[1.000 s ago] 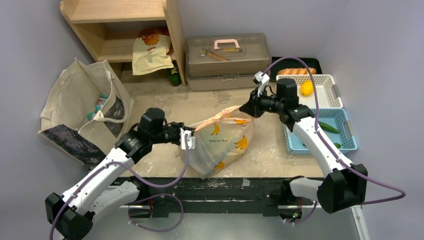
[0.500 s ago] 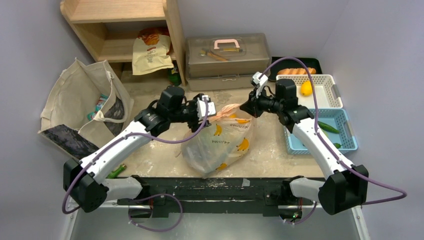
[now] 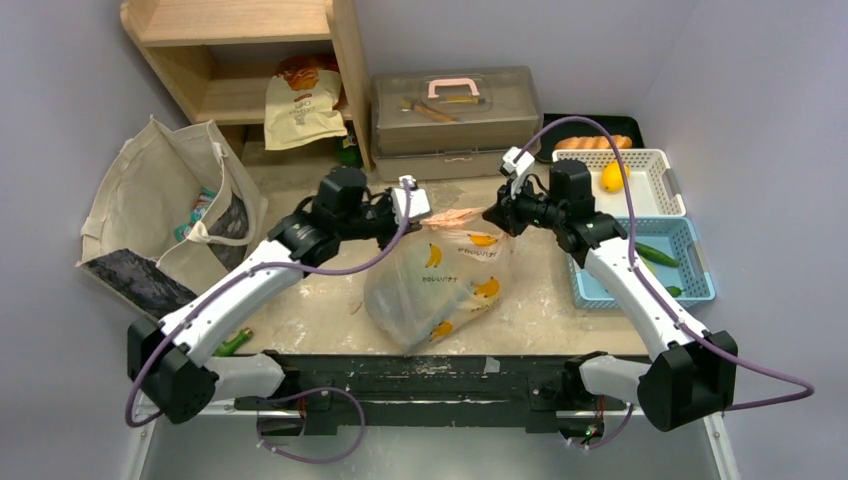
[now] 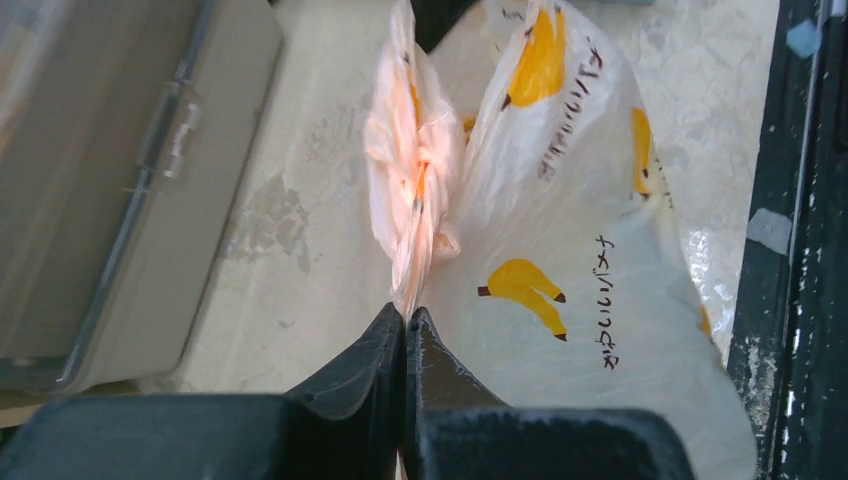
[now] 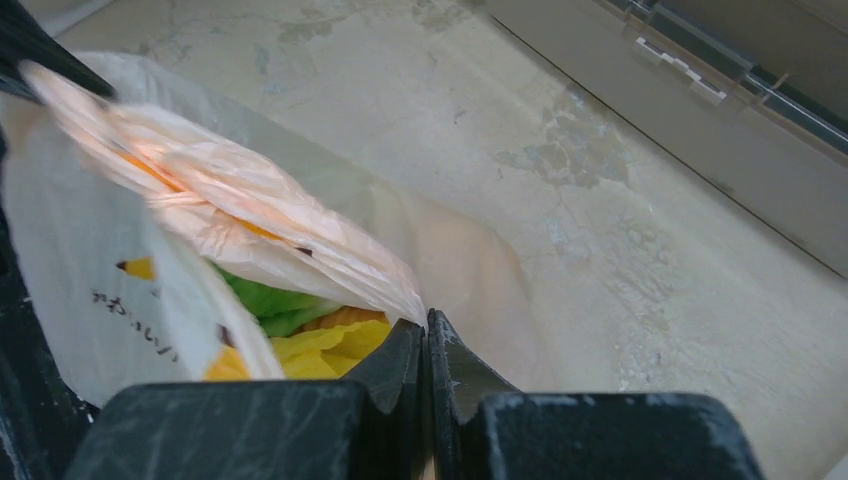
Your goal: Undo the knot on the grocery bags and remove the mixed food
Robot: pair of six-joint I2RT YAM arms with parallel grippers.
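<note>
Between left gripper (image 4: 405, 318) and right gripper (image 5: 427, 322) stretches the knot (image 4: 415, 170) (both pinching it).

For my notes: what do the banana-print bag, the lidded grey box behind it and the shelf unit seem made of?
Grocery bag: thin translucent plastic film; it crinkles, shines and lets light through. Grey box: probably moulded semi-clear plastic; tools show through its lid. Shelf unit: pale matte wood or board, apparently unpainted.

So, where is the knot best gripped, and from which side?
Grip the thin tail sticking out of the bag's knot, coming from the left, likely: the knot is a tight bunch, the tail juts out flat. The left tool is shut on it there.
</note>
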